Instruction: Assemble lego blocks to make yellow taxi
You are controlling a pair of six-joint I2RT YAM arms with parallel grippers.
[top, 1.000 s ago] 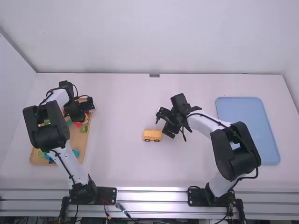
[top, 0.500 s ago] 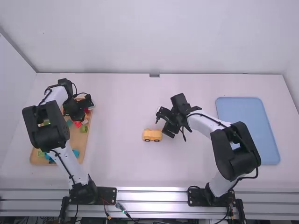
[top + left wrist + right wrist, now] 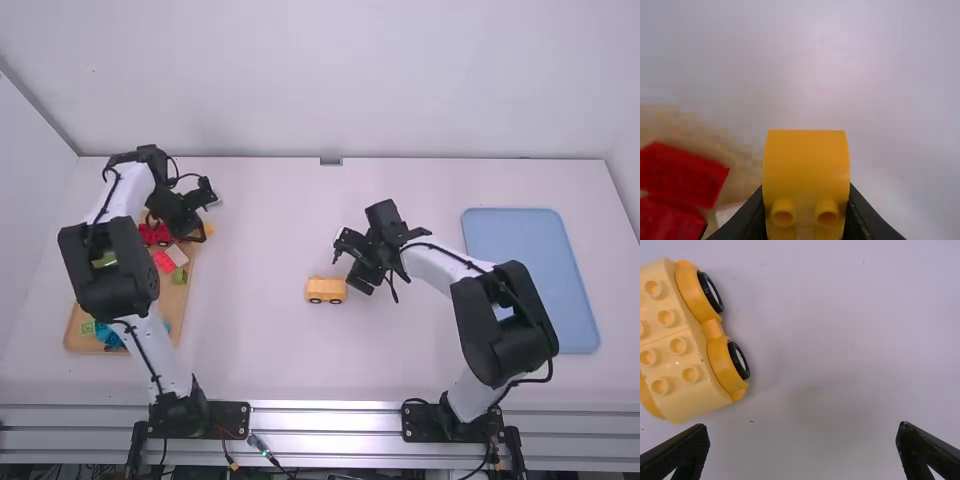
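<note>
High view, wooden tray (image 3: 176,298): red blocks (image 3: 155,234) near its 12 o'clock end.
Left gripper (image 3: 806,197): I'm clamped on 1 curved yellow block (image 3: 806,160); in 0.5 s I've shifted toward 2 o'clock, to the tray's edge, so 1 likely roof part is fetched.
Yellow car body (image 3: 325,290): at my left's 4 o'clock, awaiting that block.
Right gripper (image 3: 804,427): spread, empty, at the body's 1 o'clock; I could steady it.

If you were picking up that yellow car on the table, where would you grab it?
Probably from straight above, pinching across the straight long sides of the yellow car, above the wheels. It stands upright, studs up, and gripping the wheels might let it roll.
</note>
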